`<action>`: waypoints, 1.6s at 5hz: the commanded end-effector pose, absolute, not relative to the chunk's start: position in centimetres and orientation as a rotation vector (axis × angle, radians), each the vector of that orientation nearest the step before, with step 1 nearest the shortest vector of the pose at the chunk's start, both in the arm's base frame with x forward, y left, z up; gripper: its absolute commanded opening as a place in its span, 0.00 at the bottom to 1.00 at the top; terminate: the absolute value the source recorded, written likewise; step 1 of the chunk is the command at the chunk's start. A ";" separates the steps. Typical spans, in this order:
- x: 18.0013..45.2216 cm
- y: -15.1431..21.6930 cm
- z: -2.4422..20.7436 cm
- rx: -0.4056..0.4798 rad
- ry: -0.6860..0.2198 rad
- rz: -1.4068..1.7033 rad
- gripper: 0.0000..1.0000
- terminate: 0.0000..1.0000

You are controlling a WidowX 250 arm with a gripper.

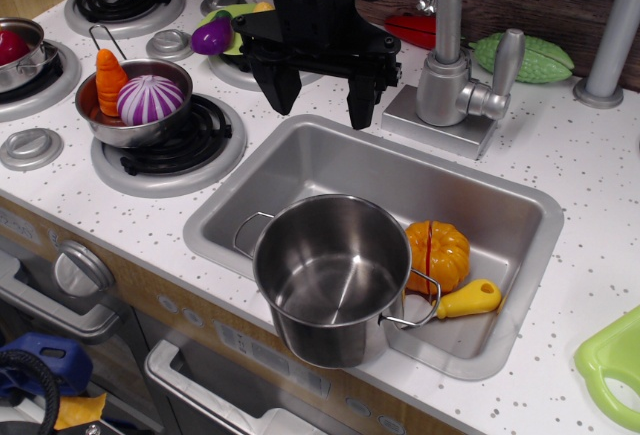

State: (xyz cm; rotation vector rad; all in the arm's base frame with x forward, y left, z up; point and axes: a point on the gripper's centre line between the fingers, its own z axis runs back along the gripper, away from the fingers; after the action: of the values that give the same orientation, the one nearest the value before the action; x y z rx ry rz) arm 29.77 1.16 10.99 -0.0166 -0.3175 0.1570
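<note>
My black gripper hangs above the far rim of the steel sink, fingers pointing down and spread apart, nothing between them. Below it on the rim of the sink stands a large empty steel pot at the near left. An orange toy pumpkin and a yellow-handled toy lie to the pot's right on the sink floor. The gripper touches none of these.
A small pan holding a carrot and a purple-striped onion sits on the front burner. An eggplant lies behind the arm. The faucet stands right of the gripper. A green gourd lies beyond; a green tray is at far right.
</note>
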 end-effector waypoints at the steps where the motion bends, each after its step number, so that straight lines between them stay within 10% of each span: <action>1: 29.8 1.2 11.0 -0.017 -0.317 0.157 1.00 0.00; 5: 28.9 -4.0 14.5 0.030 -0.232 0.860 1.00 0.00; 8: 26.1 -5.7 10.4 -0.102 -0.257 0.968 1.00 0.00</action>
State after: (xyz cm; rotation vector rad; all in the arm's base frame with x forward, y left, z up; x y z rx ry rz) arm 25.94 -5.73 8.61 -0.1009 -0.2324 0.9642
